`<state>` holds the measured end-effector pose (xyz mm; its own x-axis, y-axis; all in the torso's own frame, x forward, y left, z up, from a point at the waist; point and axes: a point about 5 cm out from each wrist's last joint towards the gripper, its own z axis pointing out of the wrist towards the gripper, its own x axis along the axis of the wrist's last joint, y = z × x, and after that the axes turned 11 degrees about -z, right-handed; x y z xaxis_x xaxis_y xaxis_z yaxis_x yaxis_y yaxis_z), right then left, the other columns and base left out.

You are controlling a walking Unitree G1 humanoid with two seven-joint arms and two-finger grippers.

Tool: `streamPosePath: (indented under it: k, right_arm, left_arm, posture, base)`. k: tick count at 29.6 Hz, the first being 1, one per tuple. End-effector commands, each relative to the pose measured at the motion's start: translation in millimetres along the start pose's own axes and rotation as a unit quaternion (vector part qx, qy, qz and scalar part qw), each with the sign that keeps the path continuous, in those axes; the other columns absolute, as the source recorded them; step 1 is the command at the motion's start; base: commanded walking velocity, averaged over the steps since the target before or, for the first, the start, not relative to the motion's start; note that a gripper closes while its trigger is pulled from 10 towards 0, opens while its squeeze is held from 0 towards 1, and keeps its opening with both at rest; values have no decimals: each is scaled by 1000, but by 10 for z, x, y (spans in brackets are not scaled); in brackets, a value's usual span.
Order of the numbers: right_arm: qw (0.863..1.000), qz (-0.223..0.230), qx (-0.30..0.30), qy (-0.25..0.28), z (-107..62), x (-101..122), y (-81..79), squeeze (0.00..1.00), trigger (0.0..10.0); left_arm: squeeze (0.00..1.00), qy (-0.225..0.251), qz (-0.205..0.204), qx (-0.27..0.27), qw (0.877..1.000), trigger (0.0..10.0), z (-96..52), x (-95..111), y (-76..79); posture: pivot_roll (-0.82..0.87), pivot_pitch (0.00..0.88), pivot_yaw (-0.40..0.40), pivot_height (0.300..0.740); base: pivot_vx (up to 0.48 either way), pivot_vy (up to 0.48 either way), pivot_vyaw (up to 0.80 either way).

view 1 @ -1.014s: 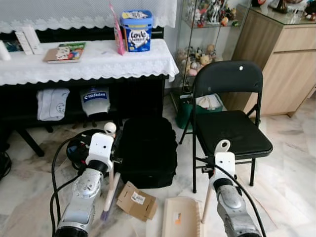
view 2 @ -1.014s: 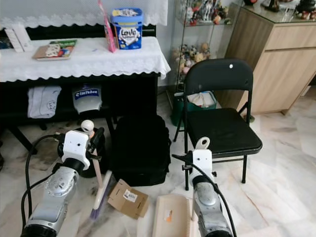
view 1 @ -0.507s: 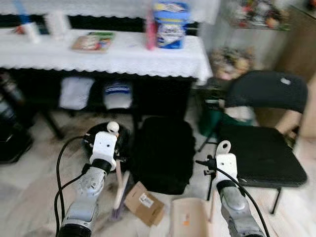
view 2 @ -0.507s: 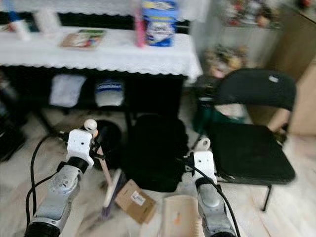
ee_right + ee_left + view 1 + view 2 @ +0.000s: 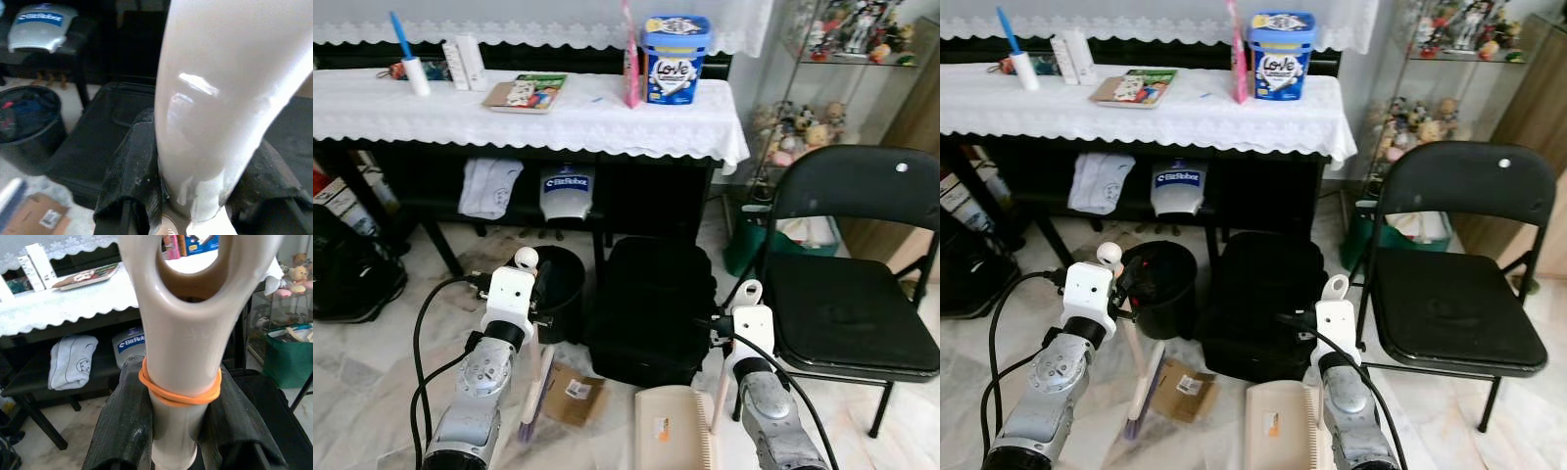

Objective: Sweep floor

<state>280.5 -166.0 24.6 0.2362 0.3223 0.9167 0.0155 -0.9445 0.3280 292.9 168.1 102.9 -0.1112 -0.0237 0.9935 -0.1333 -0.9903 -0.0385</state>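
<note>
The whole view has swung left, so a small black bin [image 5: 558, 292] is now seen. The broom [image 5: 536, 392] is pinched tight by the left gripper [image 5: 178, 431], its bristles beside the cardboard scrap [image 5: 570, 395]. The dustpan [image 5: 674, 441] is squeezed by the right gripper [image 5: 195, 191]. Sweeping can start.

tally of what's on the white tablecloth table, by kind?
Blue tub: 1
Pink packet, standing beside the tub: 1
Book, lying flat: 1
White boxes, upright: 2
White cup with a blue stick: 1
Small dark item behind the cup, too small to identify: 1
Total: 7
</note>
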Motion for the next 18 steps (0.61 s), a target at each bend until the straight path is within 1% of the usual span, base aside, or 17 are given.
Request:
streamPosePath:
  k: [1,9,15,18]
  right_arm:
    - [1000,-7,-12,14,25,46,35,0,10000]
    - [999,-15,-31,6,56,29,58,0,10000]
    - [999,-20,-45,3,77,11,56,0,10000]
    - [999,-15,-48,6,69,-6,44,0,10000]
  left_arm:
    - [0,24,18,1,1000,10000,6,97,-45]
    - [0,28,27,21,999,10000,-3,96,-95]
    - [0,24,28,19,999,10000,-21,80,-97]
    - [0,22,27,20,999,10000,-45,79,-107]
  posture:
    - [53,0,19,740]
    - [53,0,25,740]
    - [61,0,32,740]
    - [65,0,36,740]
  base:
    - [0,0,0]
    - [0,0,0]
    - [0,0,0]
    - [0,0,0]
